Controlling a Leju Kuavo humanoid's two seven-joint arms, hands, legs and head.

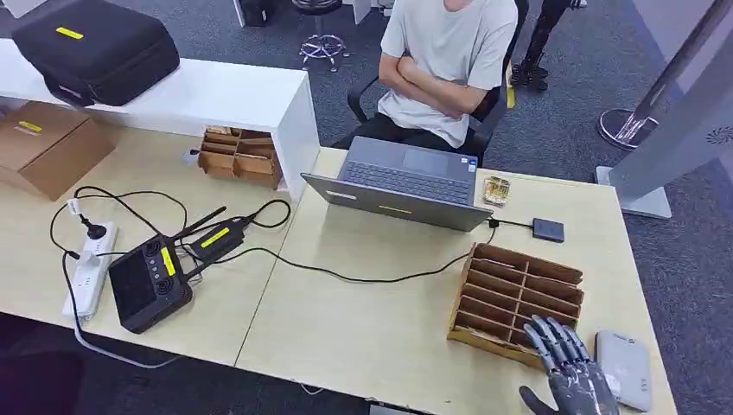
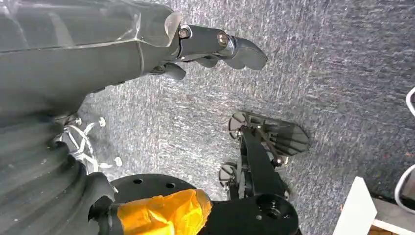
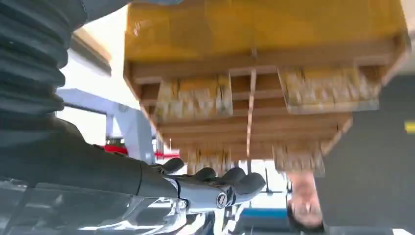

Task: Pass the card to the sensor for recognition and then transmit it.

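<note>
A wooden slotted rack (image 1: 516, 298) lies on the table's right side. In the right wrist view the rack (image 3: 254, 73) is close and blurred, with pale card-like pieces (image 3: 193, 98) in some slots. A flat grey sensor box (image 1: 624, 367) sits right of the rack at the table's near edge. My right hand (image 1: 570, 372) hovers at the rack's near right corner, beside the sensor, fingers (image 3: 230, 178) stretched out and apart, holding nothing. My left hand (image 2: 215, 46) hangs over the carpet floor, holding nothing.
An open laptop (image 1: 406, 186) stands behind the rack, cabled to a small dark box (image 1: 548, 229). A person (image 1: 445, 60) sits across the table with folded arms. A black controller (image 1: 151, 281), a power strip (image 1: 86, 272) and cables lie at the left.
</note>
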